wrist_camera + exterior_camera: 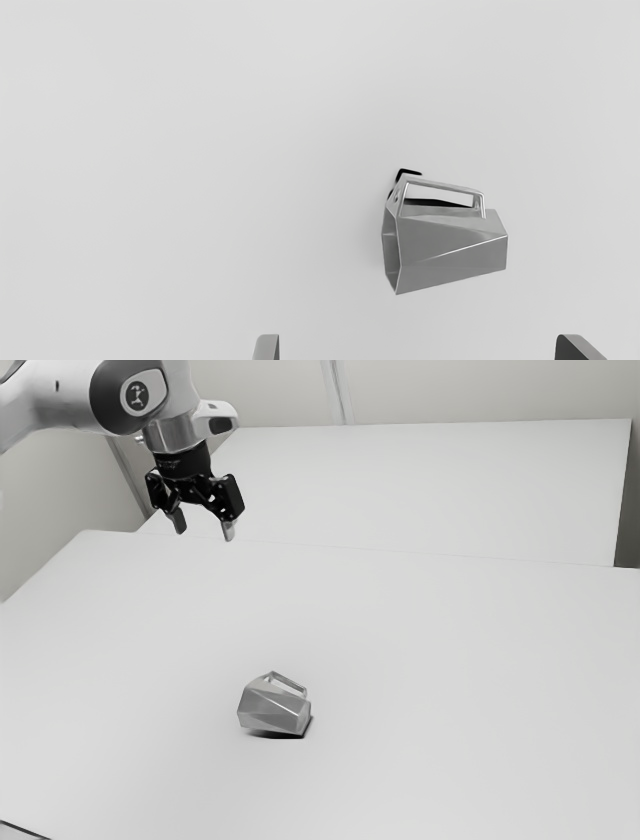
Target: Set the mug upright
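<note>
two fingers (229,531) spread wide, touching nothing, high above the bench (450,660), mug (274,708) on its side!

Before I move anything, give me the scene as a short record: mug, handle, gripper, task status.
mug: grey, faceted, lying on its side on the white table
mug point
mouth: open end facing sideways
handle: attached, free of the fingers
gripper: open, empty, above the table
contact: none
task status: mug not upright
</note>
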Robot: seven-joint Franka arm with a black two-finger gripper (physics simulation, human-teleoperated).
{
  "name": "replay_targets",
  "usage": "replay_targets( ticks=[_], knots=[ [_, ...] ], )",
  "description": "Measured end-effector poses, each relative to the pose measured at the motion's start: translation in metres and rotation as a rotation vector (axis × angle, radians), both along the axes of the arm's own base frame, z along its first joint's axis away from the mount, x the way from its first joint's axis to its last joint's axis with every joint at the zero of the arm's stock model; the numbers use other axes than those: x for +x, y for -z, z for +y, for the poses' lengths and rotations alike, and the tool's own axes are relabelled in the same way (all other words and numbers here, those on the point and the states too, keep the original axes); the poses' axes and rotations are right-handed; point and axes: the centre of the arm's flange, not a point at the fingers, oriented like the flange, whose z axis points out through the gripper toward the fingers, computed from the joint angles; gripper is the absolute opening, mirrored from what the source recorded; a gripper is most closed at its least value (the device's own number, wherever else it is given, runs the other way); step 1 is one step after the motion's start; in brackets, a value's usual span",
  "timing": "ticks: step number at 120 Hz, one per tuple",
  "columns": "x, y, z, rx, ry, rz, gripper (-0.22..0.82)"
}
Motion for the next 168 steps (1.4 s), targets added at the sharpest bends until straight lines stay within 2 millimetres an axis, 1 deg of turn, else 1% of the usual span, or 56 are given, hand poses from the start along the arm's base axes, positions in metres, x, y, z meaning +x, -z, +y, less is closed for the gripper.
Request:
replay_targets(
  ticks=[20,36,47,66,82,99,113,137,149,168],
  knots=[
    [-0.004,0.0,-0.001,-0.008,-0.003,0.007,0.6],
    [-0.016,0.008,0.0,-0.02,-0.008,0.029,0.6],
    [-0.026,0.015,0.005,-0.033,-0.02,0.045,0.6],
    [-0.038,0.046,0.03,-0.061,-0.071,0.079,0.6],
    [-0.042,0.077,0.04,-0.096,-0.091,0.101,0.6],
    [-0.047,0.118,0.05,-0.161,-0.118,0.121,0.6],
    [-0.055,0.146,0.055,-0.207,-0.136,0.127,0.6],
    [-0.067,0.176,0.052,-0.257,-0.137,0.116,0.6],
    [-0.073,0.194,0.055,-0.292,-0.149,0.114,0.6],
    [-0.076,0.21,0.054,-0.35,-0.158,0.088,0.6]
  ],
)
